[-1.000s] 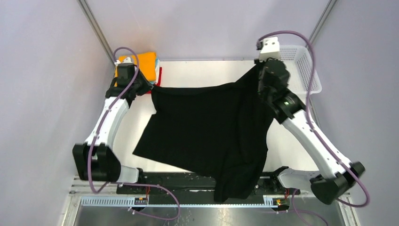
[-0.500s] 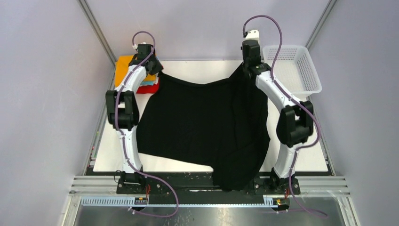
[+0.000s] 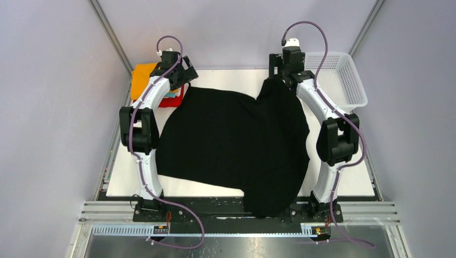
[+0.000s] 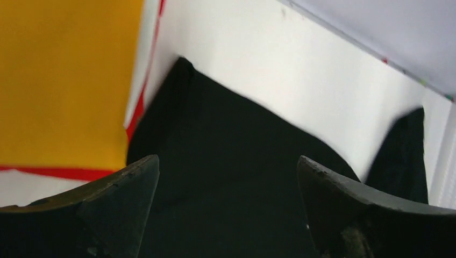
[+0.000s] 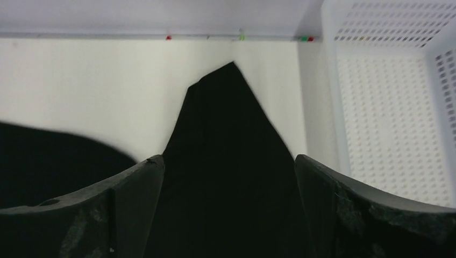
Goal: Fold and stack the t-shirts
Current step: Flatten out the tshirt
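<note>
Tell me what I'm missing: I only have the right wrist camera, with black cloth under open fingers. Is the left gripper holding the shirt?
Observer: No. In the left wrist view the left gripper is open above the black t-shirt, which lies under it.
Operator: Is the shirt fully on the table?
Observer: No. From above, its near part hangs over the near edge of the table, between the arm bases.
Operator: Where is the folded pile?
Observer: In the far left corner, with the orange t-shirt on top and a red t-shirt showing beneath, right beside the black shirt's far left corner.
</note>
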Available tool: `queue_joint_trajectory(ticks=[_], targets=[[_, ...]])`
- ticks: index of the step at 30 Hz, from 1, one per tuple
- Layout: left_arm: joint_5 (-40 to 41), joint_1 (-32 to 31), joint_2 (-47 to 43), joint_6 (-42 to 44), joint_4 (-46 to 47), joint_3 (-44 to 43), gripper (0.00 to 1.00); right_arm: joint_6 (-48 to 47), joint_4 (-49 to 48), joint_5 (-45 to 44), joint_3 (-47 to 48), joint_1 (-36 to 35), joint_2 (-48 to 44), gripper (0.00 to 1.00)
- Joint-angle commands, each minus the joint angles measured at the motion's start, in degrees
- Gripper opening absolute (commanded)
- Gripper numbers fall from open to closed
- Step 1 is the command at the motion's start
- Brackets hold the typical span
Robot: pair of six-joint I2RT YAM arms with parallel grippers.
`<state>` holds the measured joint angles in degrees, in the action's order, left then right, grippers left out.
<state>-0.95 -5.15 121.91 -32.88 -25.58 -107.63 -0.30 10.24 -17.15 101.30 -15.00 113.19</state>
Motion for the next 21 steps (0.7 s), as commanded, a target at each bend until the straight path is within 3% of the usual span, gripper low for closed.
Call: queue_joint_trajectory(ticks=[1,8,15,21], targets=[[-1.3,-3.0,-10.5,0.9,5.3,6.9,0.99,9.4,1.2,7.3,-8.1,-0.4,-10.2,0.99],[-5.9,-6.7,-17.9,-0.6,8.5,22.9,0.99,19.7,-2.3,17.7,-23.2,-1.1,-15.9,0.99],[-5.4,-8.8,-23.5,-3.1,12.9,39.8,0.99,30.7,-2.1,19.5,-14.1,-1.0,-3.6,1.0],[-8.3,-9.1,-23.2,-3.4,14.1,44.8,0.99,41.7,-0.5,16.1,-3.2,-0.7,8.0,0.99]])
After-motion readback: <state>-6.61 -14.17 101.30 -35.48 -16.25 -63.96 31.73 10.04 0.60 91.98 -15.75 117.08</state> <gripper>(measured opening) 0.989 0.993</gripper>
